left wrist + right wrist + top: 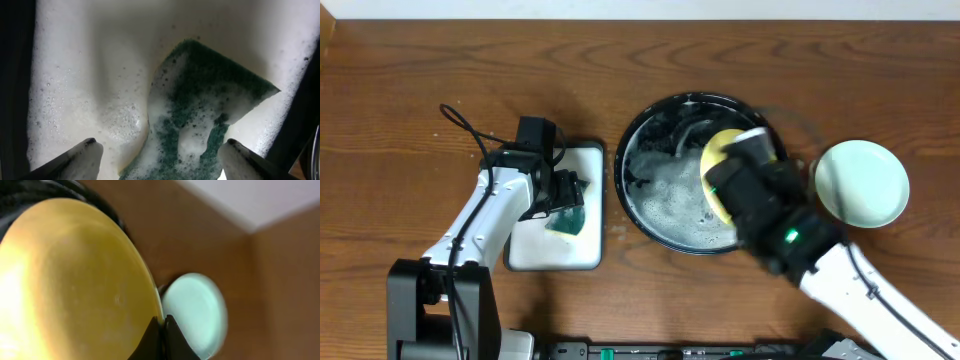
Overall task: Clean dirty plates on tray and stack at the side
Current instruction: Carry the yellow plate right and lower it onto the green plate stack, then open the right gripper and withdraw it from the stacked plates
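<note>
My right gripper (735, 165) is shut on the rim of the pale yellow plate (716, 160) and holds it tilted over the round black tray (642, 205), which has soapy foam in it. In the right wrist view the fingers (162, 322) pinch the yellow plate's (75, 280) edge. A mint-green plate (861, 183) lies on the wood tabletop (420, 90) right of the tray; it also shows in the right wrist view (195, 312). My left gripper (159, 150) is open just above the foamy green sponge (210, 115).
The sponge (565, 218) lies in the white rectangular tray (525, 250) left of the black tray, with foam over it. A black cable (465, 125) loops behind the left arm. A wall shows beyond the table's far edge.
</note>
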Controlling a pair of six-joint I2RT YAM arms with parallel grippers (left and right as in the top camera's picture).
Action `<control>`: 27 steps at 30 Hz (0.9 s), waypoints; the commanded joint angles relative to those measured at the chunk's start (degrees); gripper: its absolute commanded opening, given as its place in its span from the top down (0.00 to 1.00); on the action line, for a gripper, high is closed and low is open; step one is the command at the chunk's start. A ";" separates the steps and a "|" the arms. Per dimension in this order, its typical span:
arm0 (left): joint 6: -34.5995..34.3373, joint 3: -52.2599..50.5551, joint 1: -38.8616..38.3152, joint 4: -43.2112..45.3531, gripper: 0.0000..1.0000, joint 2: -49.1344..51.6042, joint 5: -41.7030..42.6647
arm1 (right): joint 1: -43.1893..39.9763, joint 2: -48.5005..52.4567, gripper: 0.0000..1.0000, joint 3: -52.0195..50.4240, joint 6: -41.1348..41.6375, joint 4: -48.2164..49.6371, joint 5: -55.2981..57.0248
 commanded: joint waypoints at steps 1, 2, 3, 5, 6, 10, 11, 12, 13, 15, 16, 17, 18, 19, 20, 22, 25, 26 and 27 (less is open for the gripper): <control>0.28 0.07 0.24 -0.17 0.19 0.04 -0.92 | -8.48 -0.74 0.99 0.92 9.09 0.04 -17.57; 0.28 0.09 0.24 -0.17 0.19 0.04 -0.92 | -11.28 -1.27 0.99 0.94 9.09 0.26 -21.79; 0.28 0.07 0.24 -0.17 0.19 0.04 -0.92 | -14.71 -2.10 0.99 0.94 9.09 0.48 -26.73; 0.28 0.09 0.24 -0.17 0.19 0.04 -0.92 | -21.27 -3.30 0.99 0.94 9.09 0.81 -34.58; 0.28 0.07 0.24 -0.17 0.19 0.04 -0.92 | -25.40 -3.80 0.99 0.94 9.09 1.05 -38.71; 0.28 0.09 0.24 -0.17 0.19 0.04 -0.92 | -41.40 -3.89 0.99 0.90 9.07 1.38 -51.71; 0.28 0.09 0.24 -0.17 0.19 0.04 -0.92 | -46.03 -3.54 0.99 0.90 9.07 1.33 -54.75; 0.28 0.07 0.24 -0.17 0.19 0.04 -0.92 | -49.22 -3.23 0.99 0.90 9.05 1.36 -56.83; 0.28 0.07 0.24 -0.17 0.19 0.04 -0.92 | -53.62 -2.67 0.99 0.90 9.05 1.36 -59.10; 0.28 0.09 0.24 -0.17 0.19 0.04 -0.92 | -60.28 -1.22 0.99 0.90 9.07 1.51 -60.78; 0.28 0.07 0.24 -0.17 0.19 0.04 -0.92 | -63.21 -0.28 0.99 0.90 9.16 1.64 -60.96; 0.28 0.09 0.24 -0.17 0.19 0.04 -0.92 | -65.81 0.72 0.99 0.90 9.29 1.79 -60.92; 0.28 0.09 0.24 -0.17 0.19 0.04 -0.92 | -68.57 2.10 0.99 0.87 9.29 2.23 -60.92; 0.28 0.07 0.24 -0.17 0.19 0.04 -0.92 | -70.62 3.45 0.99 0.87 9.31 2.64 -60.92; 0.28 0.09 0.24 -0.17 0.19 0.04 -0.92 | -72.65 5.14 0.99 0.87 9.33 3.02 -60.89; 0.28 0.09 0.24 -0.17 0.19 0.04 -0.92 | -75.19 8.22 0.99 0.85 9.88 3.21 -60.65; 0.28 0.07 0.24 -0.17 0.19 0.04 -0.92 | -77.64 13.33 0.99 0.85 11.19 4.61 -59.52; 0.28 0.09 0.24 -0.17 0.19 0.04 -0.92 | -78.36 15.34 0.99 0.85 11.32 5.49 -59.43; 0.28 0.07 0.24 -0.17 0.19 0.04 -0.92 | -78.90 16.98 0.99 0.85 12.20 6.23 -59.45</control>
